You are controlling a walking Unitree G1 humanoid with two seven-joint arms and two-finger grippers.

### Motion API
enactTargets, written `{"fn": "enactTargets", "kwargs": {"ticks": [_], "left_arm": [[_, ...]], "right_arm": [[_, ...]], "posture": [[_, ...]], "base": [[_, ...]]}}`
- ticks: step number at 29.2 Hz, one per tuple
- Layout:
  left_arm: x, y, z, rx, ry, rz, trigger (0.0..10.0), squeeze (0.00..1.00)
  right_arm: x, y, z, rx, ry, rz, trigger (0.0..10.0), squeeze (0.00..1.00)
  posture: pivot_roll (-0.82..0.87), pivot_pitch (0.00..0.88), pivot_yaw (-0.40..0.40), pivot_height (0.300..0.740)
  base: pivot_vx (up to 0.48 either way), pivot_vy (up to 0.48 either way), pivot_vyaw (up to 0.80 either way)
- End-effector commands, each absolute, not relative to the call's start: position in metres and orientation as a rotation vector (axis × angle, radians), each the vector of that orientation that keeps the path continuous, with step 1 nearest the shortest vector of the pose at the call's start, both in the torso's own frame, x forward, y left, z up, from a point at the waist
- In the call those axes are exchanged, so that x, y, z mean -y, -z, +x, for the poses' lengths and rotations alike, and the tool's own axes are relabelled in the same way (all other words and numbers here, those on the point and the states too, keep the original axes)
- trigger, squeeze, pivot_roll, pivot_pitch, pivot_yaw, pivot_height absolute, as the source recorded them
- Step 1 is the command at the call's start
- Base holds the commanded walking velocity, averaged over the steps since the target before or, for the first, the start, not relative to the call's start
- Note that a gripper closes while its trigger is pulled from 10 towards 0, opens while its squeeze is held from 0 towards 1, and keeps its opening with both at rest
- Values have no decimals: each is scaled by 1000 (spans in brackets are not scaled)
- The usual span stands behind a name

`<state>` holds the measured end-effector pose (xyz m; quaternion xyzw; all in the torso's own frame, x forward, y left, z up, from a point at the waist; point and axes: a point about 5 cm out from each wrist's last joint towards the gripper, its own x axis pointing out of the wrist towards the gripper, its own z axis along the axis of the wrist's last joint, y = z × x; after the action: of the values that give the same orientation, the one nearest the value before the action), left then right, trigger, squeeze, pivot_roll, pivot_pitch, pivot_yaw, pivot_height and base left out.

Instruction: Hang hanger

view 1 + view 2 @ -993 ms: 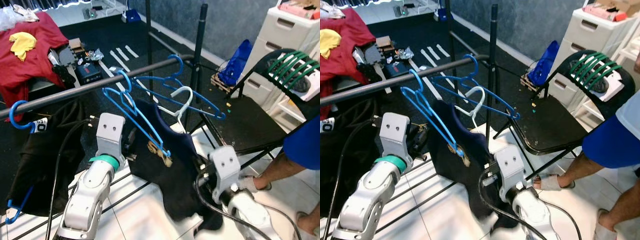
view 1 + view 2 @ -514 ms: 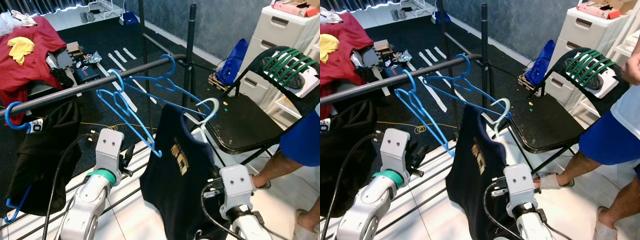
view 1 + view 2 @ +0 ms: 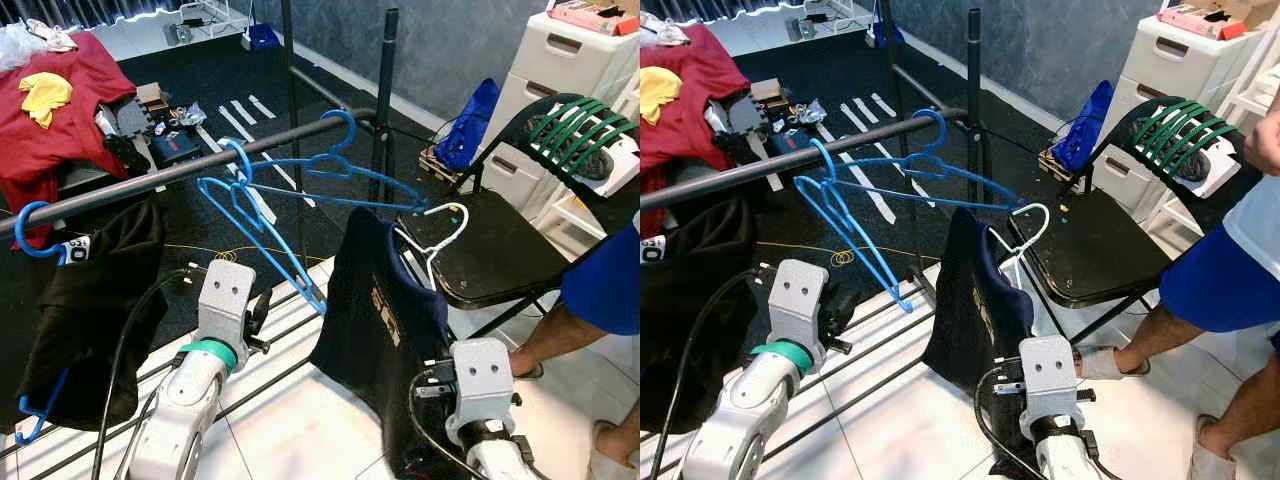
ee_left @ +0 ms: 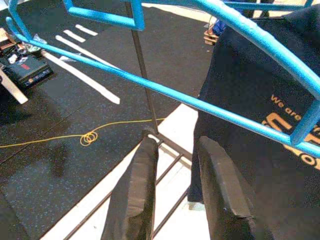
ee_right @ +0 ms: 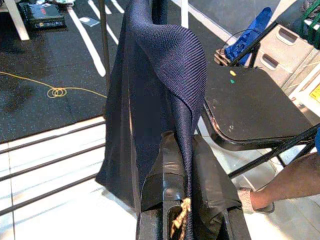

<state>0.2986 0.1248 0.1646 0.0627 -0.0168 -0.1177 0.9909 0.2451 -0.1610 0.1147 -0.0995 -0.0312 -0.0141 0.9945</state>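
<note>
Hanger: the white hanger carries a navy shirt and sits below the rail, off its right end, over the black chair; its hook is not on the rail.
Right gripper: your right gripper pinches the shirt's cloth between its fingers, low on the garment.
Left gripper: your left gripper is spread and empty, under the blue hangers.
Handling: expect soft cloth that slides and swings, and a light, stiff hanger that tips easily.
Hold: take the wire near the hook's neck, if you can, not the fabric.
</note>
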Motion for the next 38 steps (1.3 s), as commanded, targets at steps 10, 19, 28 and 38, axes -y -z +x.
{"fn": "enactTargets", "kwargs": {"ticks": [10,19,28,38], "left_arm": [[-127,-160,297,27,229,129,10000,0],[-129,-160,297,29,220,130,10000,0],[-129,-161,298,36,218,134,10000,0],[-130,-162,299,38,214,136,10000,0]], "right_arm": [[154,-119,249,106,25,-194,10000,0],[153,-120,252,111,17,-189,10000,0],[151,-122,256,111,25,-133,10000,0],[147,-122,258,109,15,-88,10000,0]], "posture": [[-229,163,87,740],[-227,160,85,740],[-222,149,87,740],[-218,149,88,740]], "base": [[-110,0,0],[-368,0,0],[-369,0,0],[-370,0,0]]}}
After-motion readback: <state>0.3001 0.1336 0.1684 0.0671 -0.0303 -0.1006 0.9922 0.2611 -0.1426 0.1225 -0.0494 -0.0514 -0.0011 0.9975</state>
